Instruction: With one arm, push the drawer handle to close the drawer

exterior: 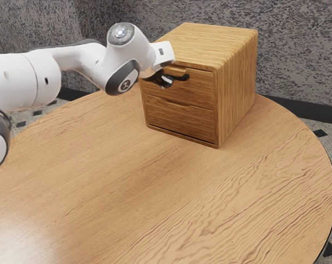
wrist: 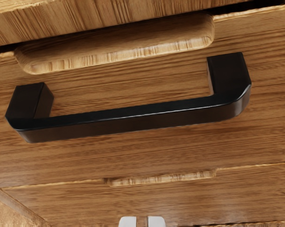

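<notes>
My gripper (exterior: pixel 165 82) is at the upper drawer front of the wooden cabinet, beside the black handle (exterior: pixel 181 77). Its two pale fingertips (wrist: pixel 142 222) are together, shut, with no handle between them. In the wrist view the black handle (wrist: pixel 133 117) spans the upper drawer front (wrist: pixel 133 149). A thin dark gap runs above that front, under the cabinet top (wrist: pixel 85 19). Seen from the side, the upper drawer (exterior: pixel 201 88) looks nearly flush with the cabinet; how far it stands out is hard to tell.
The lower drawer (exterior: pixel 182 118) looks flush with the cabinet (exterior: pixel 237 82). The cabinet stands near the far edge of a round wooden table (exterior: pixel 154 192), with a grey patterned wall (exterior: pixel 298 55) behind it.
</notes>
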You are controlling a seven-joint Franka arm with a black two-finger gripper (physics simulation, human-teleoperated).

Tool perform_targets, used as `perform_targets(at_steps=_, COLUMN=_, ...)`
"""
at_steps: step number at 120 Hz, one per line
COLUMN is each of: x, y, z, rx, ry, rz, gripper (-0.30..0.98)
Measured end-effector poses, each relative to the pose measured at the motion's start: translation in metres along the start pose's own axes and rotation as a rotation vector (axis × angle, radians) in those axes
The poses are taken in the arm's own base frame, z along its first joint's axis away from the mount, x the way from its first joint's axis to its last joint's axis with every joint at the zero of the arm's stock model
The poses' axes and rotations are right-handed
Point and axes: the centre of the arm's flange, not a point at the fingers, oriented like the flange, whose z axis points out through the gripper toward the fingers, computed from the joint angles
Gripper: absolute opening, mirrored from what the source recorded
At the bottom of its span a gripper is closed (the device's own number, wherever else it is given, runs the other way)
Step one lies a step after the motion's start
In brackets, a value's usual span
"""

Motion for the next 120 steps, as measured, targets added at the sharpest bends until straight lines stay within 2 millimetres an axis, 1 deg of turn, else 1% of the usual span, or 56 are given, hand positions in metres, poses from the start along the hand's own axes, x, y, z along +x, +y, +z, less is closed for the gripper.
perform_targets(at_steps=14, x=-0.012, y=0.015, z=-0.065, rx=-0.029, ry=0.011, rz=0.021, gripper=-0.08)
perform_targets(at_steps=24, x=-0.01, y=0.021, z=-0.114, rx=-0.039, ry=0.017, rz=0.03, gripper=-0.08)
perform_targets(at_steps=37, x=-0.009, y=0.016, z=-0.174, rx=-0.03, ry=-0.026, rz=0.027, gripper=-0.07)
perform_targets(at_steps=42, x=-0.012, y=0.015, z=-0.192, rx=-0.025, ry=-0.061, rz=0.027, gripper=-0.07)
perform_targets(at_steps=47, x=-0.018, y=0.015, z=-0.205, rx=-0.019, ry=-0.109, rz=0.029, gripper=-0.01)
perform_targets(at_steps=53, x=-0.025, y=0.015, z=-0.212, rx=-0.027, ry=-0.182, rz=0.018, gripper=0.11)
perform_targets(at_steps=63, x=-0.037, y=0.005, z=-0.213, rx=-0.032, ry=-0.294, rz=-0.018, gripper=0.29)
perform_targets(at_steps=72, x=-0.043, y=0.002, z=-0.218, rx=-0.034, ry=-0.359, rz=-0.03, gripper=0.41)
perform_targets(at_steps=77, x=-0.043, y=0.002, z=-0.223, rx=-0.035, ry=-0.383, rz=-0.032, gripper=0.46)
perform_targets(at_steps=83, x=-0.043, y=0.001, z=-0.229, rx=-0.035, ry=-0.409, rz=-0.034, gripper=0.5)
perform_targets(at_steps=88, x=-0.045, y=0.001, z=-0.23, rx=-0.032, ry=-0.434, rz=-0.035, gripper=0.54)
perform_targets(at_steps=102, x=-0.054, y=-0.001, z=-0.226, rx=-0.024, ry=-0.498, rz=-0.036, gripper=0.6)
perform_targets(at_steps=120, x=-0.06, y=0.0, z=-0.223, rx=-0.018, ry=-0.542, rz=-0.035, gripper=0.64)
